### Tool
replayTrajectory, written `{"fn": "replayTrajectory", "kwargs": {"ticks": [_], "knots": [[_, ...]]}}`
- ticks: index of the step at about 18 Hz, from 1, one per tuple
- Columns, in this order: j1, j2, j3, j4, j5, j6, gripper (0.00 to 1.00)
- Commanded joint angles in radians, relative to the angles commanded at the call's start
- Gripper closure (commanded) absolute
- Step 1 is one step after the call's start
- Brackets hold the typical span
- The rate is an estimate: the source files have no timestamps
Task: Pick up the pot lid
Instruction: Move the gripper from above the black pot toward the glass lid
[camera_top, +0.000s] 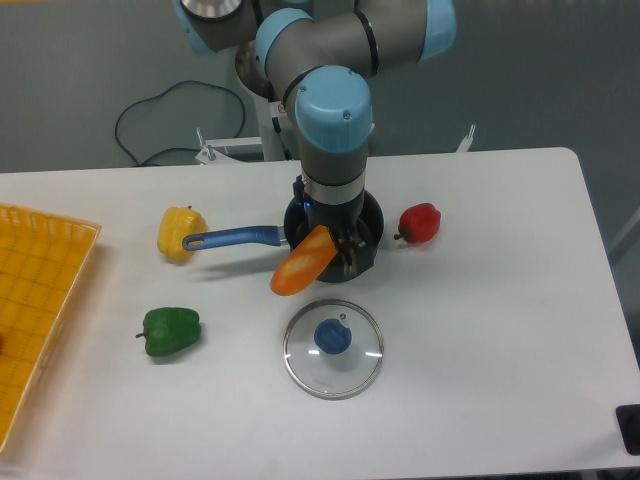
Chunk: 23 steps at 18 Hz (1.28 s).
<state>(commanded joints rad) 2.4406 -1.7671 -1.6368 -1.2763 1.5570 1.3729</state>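
One glass pot lid (310, 373) with one round blue knob (333, 337) lies on the white bench (490, 400), knob up, toward the near side and apart from the gripper. Near the right-hand edge of the view, one black object (630, 428) is cut off by the frame. One green pepper (171, 331) lies left of the lid in the view, its stem pointing left. One yellow-orange tray (55, 290) runs along the left side, partly out of view.

Beyond the lid, one orange carrot-shaped piece (302, 264) slants up toward the jaws, its upper end beside them. One black pan (372, 218) sits behind the lid, apart from it, with one blue handle (235, 237) reaching left to one yellow pepper (175, 222). One red vegetable (421, 222) lies just right of the pan.

One gripper (343, 243) points down over the pan, hiding part of it. I cannot tell whether its jaws are open, closed or around the orange piece. Above them rises one blue-and-grey robot arm (330, 120). Past the bench's far edge, one black cable (183, 85) loops in front of a grey backdrop.
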Motion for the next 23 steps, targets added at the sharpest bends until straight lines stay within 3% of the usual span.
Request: {"fn": "replayTrajectory", "kwargs": {"ticks": [3,7,14,18,23], "knots": [[0.0,0.0,-0.002,0.003,-0.005,-0.006,0.0],[-0.008,-0.002,-0.026,0.021,-0.025,-0.12,0.0],[-0.018,0.0,-0.058,0.135,-0.026,-0.156,0.0],[-0.026,0.0,-0.072,0.144,-0.026,-0.31,0.0],[-0.035,-0.005,-0.066,0.147,-0.012,-0.342,0.0]]}}
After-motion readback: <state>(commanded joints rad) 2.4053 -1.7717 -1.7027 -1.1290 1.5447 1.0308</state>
